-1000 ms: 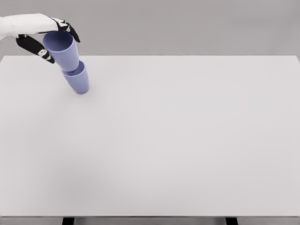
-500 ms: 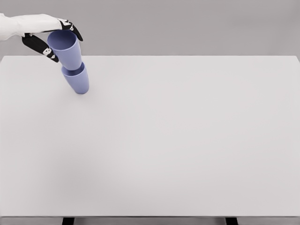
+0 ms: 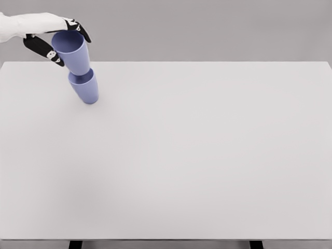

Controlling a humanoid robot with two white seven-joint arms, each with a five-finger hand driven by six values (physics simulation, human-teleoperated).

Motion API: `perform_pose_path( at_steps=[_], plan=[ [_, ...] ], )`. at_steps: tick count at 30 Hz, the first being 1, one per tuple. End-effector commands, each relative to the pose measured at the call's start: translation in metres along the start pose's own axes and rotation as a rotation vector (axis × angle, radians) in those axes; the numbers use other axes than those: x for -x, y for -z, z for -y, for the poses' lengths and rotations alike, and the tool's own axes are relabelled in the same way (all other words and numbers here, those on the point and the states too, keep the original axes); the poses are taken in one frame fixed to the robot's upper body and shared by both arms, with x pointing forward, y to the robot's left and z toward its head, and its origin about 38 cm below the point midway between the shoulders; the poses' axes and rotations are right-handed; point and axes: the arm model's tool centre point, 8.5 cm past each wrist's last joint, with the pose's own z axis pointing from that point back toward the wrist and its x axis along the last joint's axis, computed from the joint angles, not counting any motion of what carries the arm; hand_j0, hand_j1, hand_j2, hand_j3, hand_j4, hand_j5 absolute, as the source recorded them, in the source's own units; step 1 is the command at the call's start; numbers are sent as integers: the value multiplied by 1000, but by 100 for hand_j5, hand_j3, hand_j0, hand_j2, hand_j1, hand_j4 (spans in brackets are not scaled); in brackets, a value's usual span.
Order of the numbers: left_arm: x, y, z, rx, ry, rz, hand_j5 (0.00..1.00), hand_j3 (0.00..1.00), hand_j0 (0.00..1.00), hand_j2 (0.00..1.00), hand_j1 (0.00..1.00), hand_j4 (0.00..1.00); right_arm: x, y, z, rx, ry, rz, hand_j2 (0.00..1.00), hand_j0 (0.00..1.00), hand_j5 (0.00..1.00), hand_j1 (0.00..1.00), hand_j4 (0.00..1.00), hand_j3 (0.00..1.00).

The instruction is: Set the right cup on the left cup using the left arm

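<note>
The left hand [image 3: 49, 36] still grips the upper cup [image 3: 72, 52] at the table's [image 3: 207, 155] far-left corner. Over the last second it has lifted slightly, its base now meeting the lower cup's [image 3: 85, 88] rim, so nesting looks unfinished.

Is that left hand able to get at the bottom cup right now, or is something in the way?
Probably not directly. The left hand is shut on the upper cup, whose base sits in the mouth of the bottom cup. The bottom cup's sides are bare on the table, but the hand is occupied.
</note>
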Motion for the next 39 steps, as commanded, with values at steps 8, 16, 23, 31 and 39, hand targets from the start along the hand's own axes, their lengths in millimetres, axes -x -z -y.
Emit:
perform_pose_path(
  at_steps=[8,16,23,31,39],
  plan=[
    [12,0,4,-4,-29,-34,62,62,62,62,62,62,0,0,0,0,0,0,100,100,100,100,100,100],
    [8,10,8,7,-30,-18,62,62,62,62,62,62,0,0,0,0,0,0,100,100,100,100,100,100],
    [9,9,12,11,-34,-23,62,62,62,62,62,62,0,0,0,0,0,0,100,100,100,100,100,100],
    [10,11,20,20,-45,-21,62,62,62,62,62,62,0,0,0,0,0,0,100,100,100,100,100,100],
    [11,12,22,21,-46,-21,97,97,97,97,97,97,0,0,0,0,0,0,100,100,100,100,100,100]
  ],
)
